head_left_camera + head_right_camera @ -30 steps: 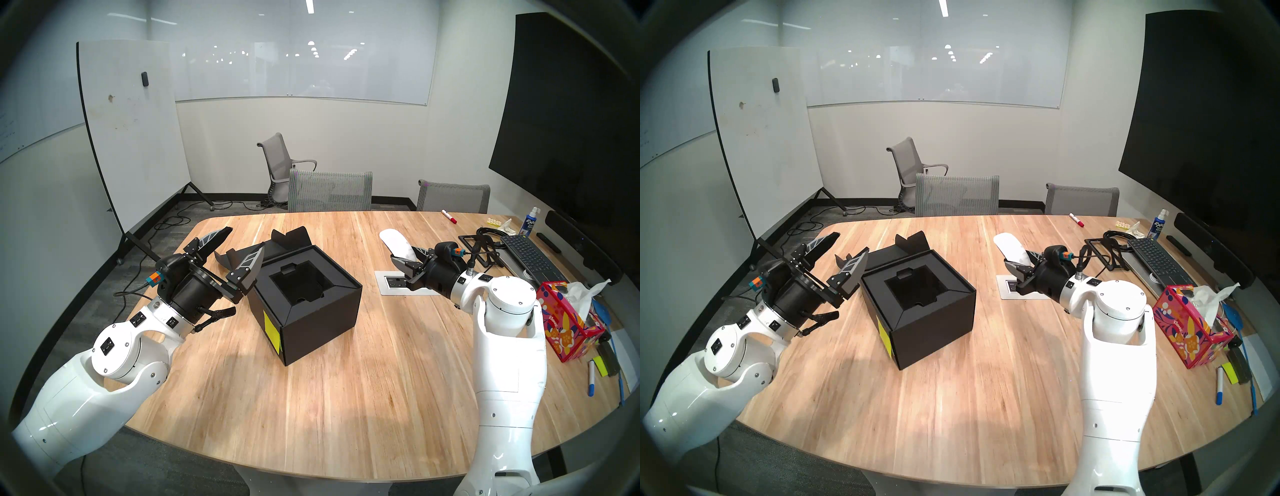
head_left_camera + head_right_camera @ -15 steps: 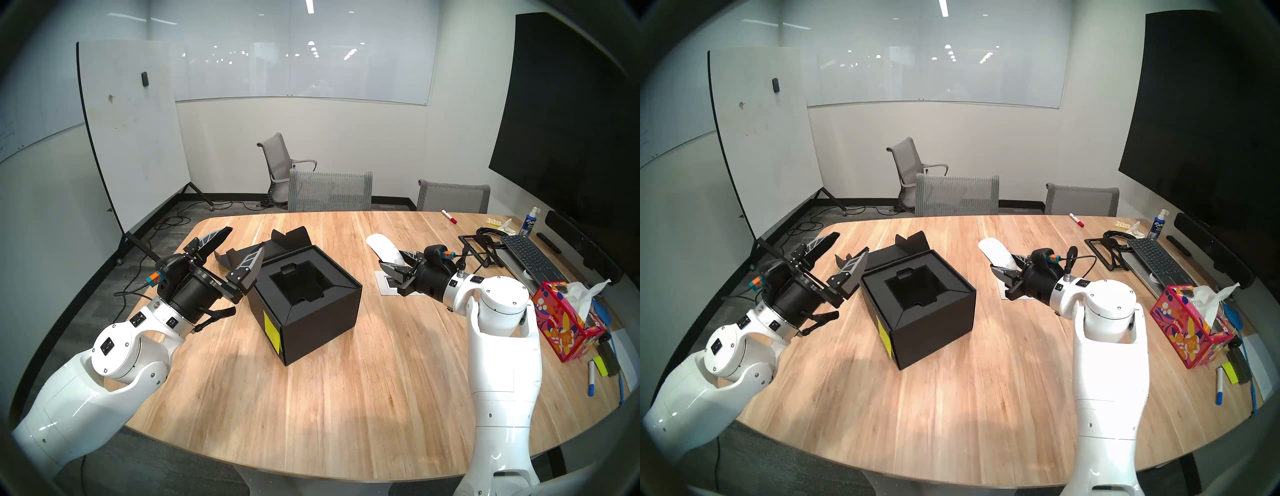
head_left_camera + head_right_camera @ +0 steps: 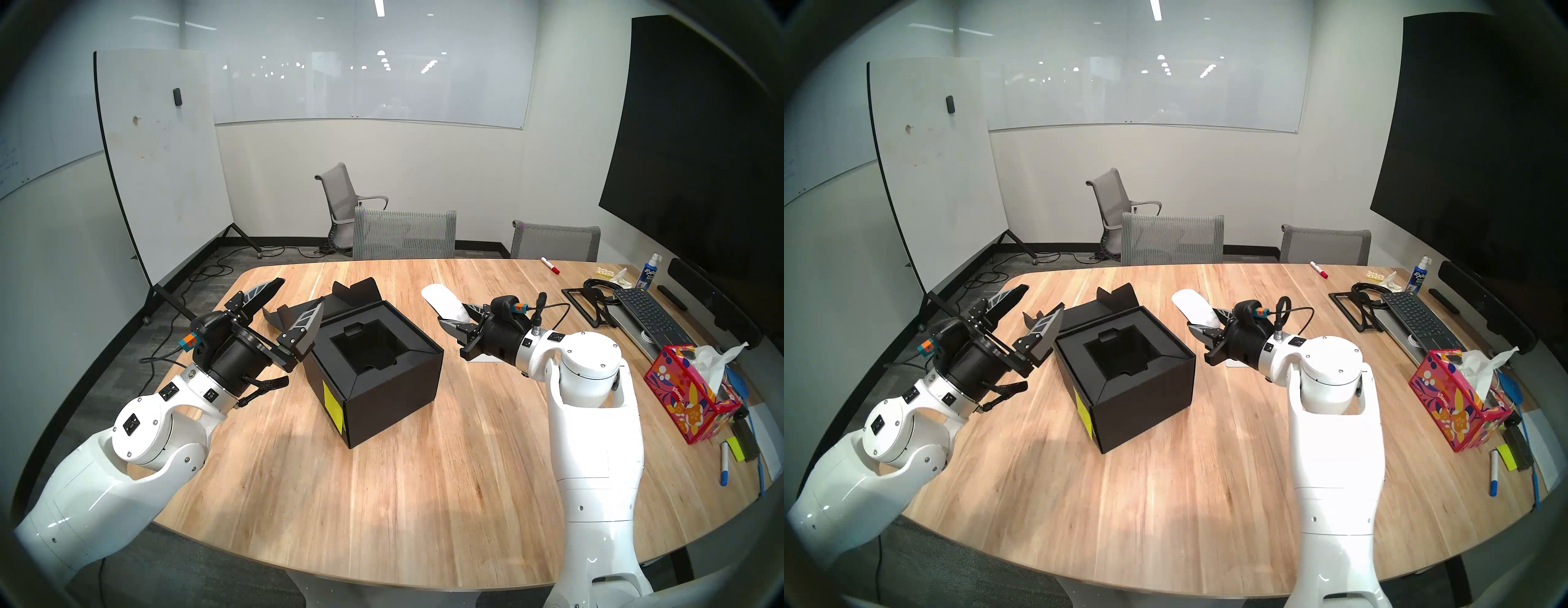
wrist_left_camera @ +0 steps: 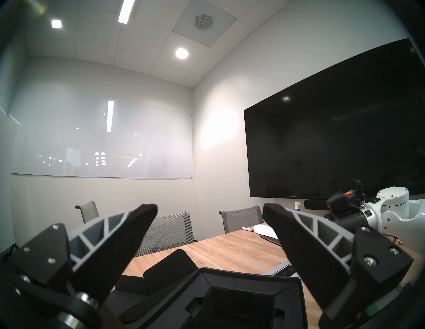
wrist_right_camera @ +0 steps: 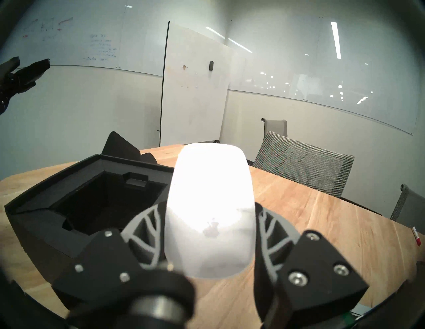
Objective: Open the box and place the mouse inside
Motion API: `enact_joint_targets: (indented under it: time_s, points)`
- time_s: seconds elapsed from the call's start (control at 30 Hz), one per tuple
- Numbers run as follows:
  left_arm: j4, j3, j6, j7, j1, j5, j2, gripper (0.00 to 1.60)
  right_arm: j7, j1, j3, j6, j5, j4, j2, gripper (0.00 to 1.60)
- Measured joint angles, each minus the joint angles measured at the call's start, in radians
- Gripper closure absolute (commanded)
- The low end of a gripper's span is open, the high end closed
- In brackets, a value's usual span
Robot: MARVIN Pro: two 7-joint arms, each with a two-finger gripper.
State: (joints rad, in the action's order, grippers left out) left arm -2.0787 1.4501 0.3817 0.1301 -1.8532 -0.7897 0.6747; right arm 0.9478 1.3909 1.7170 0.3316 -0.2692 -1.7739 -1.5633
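right gripper [image 3: 450, 319] jaws pinching the white mouse [image 3: 445, 301] above the bench [image 3: 424, 467], at 3 o'clock from the open black box [image 3: 373, 365]. left gripper [image 3: 292, 301] jaws spread wide, empty.

From my seat I count one black box [image 3: 373, 373], one white mouse [image 3: 445, 302], two pincers, left [image 3: 292, 303] and right [image 3: 460, 319], three grey chairs [image 3: 405, 234], one tissue box [image 3: 689, 397], one keyboard [image 3: 649, 314], two markers [image 3: 550, 265] on one table [image 3: 424, 488].
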Motion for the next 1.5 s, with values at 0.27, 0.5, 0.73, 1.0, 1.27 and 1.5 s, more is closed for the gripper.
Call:
enact_joint_targets:
  time_s: [0.27, 0.5, 0.73, 1.0, 1.27, 1.5]
  points:
    - [0.0, 0.0, 0.0, 0.0, 0.0, 0.0, 0.0, 0.0, -0.009, 0.0, -0.041, -0.001, -0.017, 0.001, -0.011, 1.6]
    - [0.0, 0.0, 0.0, 0.0, 0.0, 0.0, 0.0, 0.0, -0.009, 0.006, -0.088, -0.003, -0.033, -0.005, -0.017, 1.6]
    - [0.0, 0.0, 0.001, -0.001, 0.0, 0.0, -0.001, 0.0, -0.013, 0.013, -0.139, -0.002, -0.069, -0.019, -0.024, 1.6]
    - [0.0, 0.0, 0.001, -0.001, 0.0, 0.0, -0.001, 0.0, -0.024, 0.016, -0.19, -0.001, -0.112, -0.015, -0.034, 1.6]
    - [0.0, 0.0, 0.001, -0.001, 0.0, 0.0, -0.001, 0.0, -0.026, 0.012, -0.23, 0.022, -0.137, -0.01, -0.048, 1.6]
    - [0.0, -0.001, 0.001, -0.001, 0.0, 0.0, -0.001, 0.0, -0.009, -0.004, -0.252, 0.053, -0.144, 0.009, -0.05, 1.6]
